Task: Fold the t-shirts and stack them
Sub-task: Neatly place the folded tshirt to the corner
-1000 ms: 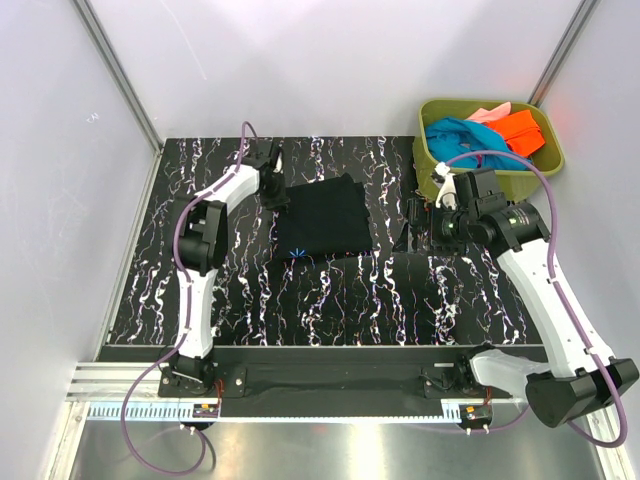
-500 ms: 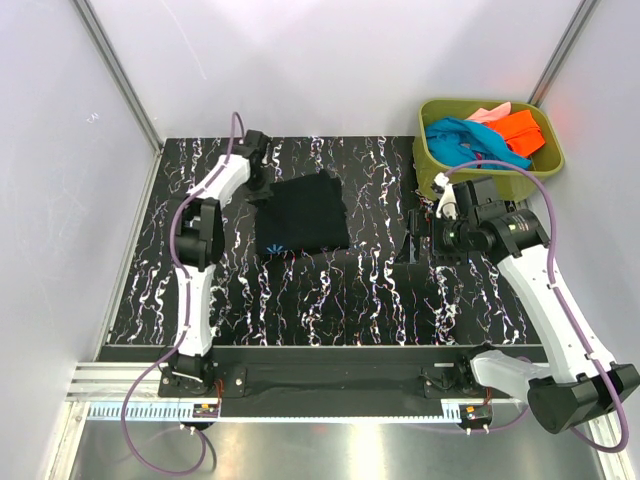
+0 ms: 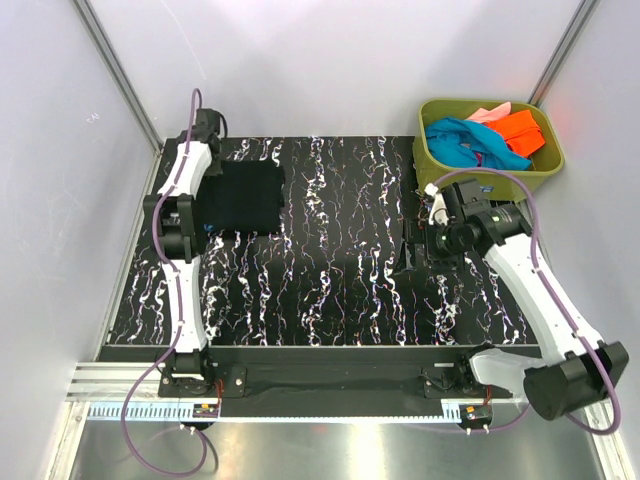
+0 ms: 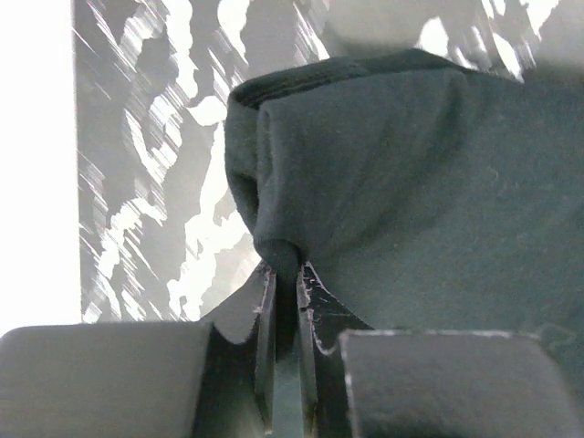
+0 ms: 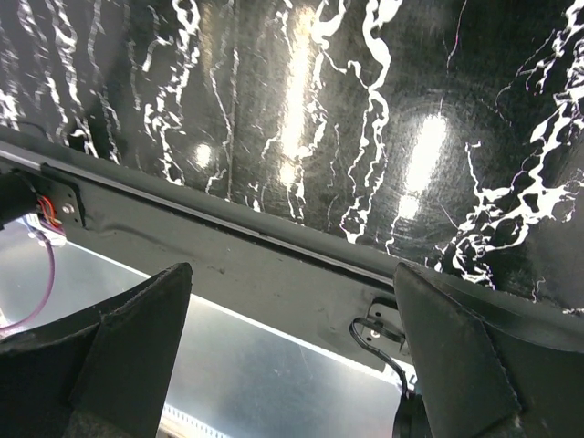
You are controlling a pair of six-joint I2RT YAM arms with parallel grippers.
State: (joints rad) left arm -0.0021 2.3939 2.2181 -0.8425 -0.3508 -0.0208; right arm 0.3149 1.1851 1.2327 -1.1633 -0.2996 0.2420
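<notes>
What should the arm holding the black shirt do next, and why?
Probably finish the move, then open the left fingers and let go: the folded black t-shirt is still being dragged toward the far-left corner of the table, and more t-shirts wait in the tub.

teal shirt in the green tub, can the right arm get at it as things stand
Probably yes: the right gripper is open and empty beside the tub, and the teal shirt lies uncovered near its top.

Bright even light, glare spots on glossy table point(image 5: 429, 137), left wrist view motion-blurred, edge overexposed
</notes>
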